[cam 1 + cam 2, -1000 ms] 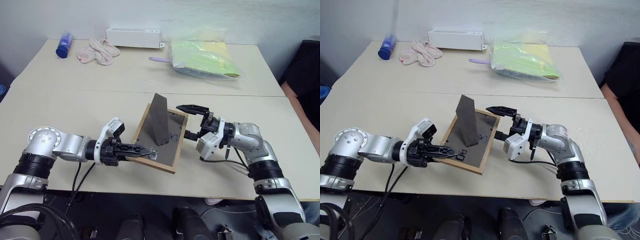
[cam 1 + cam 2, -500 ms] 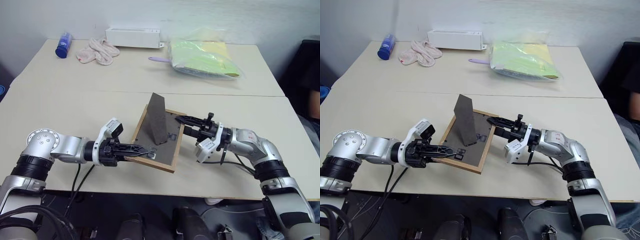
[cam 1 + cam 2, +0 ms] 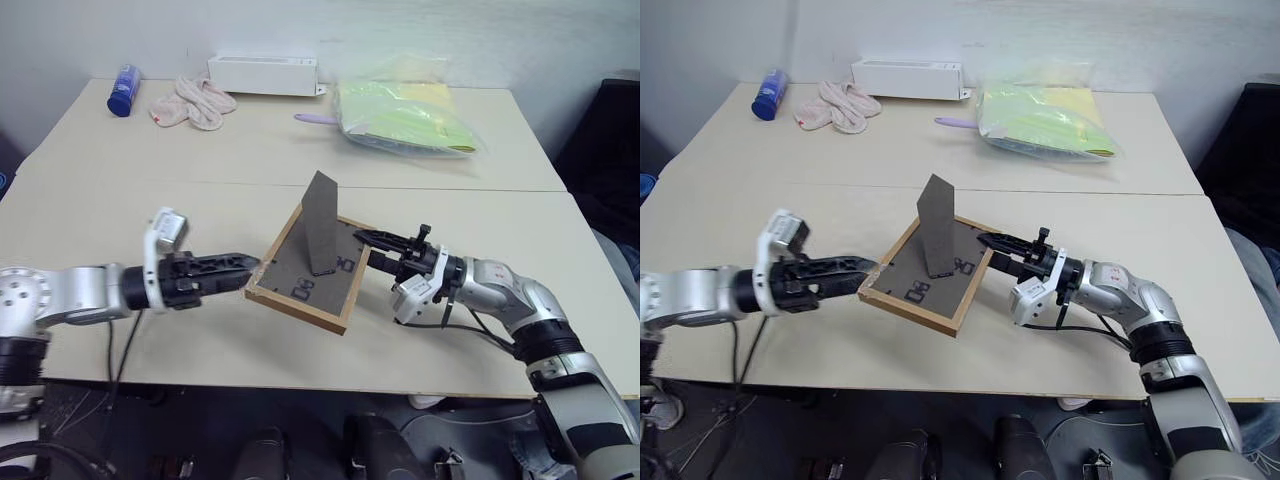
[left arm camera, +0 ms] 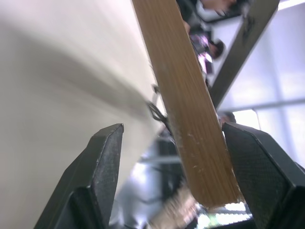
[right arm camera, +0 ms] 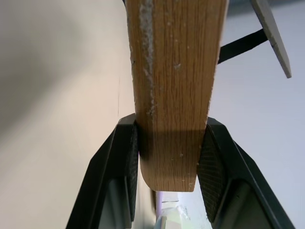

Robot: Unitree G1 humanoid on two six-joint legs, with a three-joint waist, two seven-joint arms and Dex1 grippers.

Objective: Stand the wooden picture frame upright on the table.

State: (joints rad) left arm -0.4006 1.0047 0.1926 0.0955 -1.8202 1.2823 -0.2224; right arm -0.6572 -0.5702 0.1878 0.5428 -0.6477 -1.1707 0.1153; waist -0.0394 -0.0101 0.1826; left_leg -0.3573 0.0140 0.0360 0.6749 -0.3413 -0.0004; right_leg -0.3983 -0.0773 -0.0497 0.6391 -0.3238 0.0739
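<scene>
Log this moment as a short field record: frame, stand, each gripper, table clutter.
frame: wooden picture frame held tilted, back side up, above the table
stand: easel stand folded out, sticking up
left gripper: left gripper open, fingers either side of the frame's near-left edge, not clamping
right gripper: right gripper shut on the frame's right edge
far side: blue bottle, cloth, white box, yellow-green bag

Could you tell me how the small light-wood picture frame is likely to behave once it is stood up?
The small light-wood picture frame looks rigid, so the right gripper clamping one edge should swing it whole. Its dark fold-out easel stand is narrow, so it may tip sideways.
</scene>
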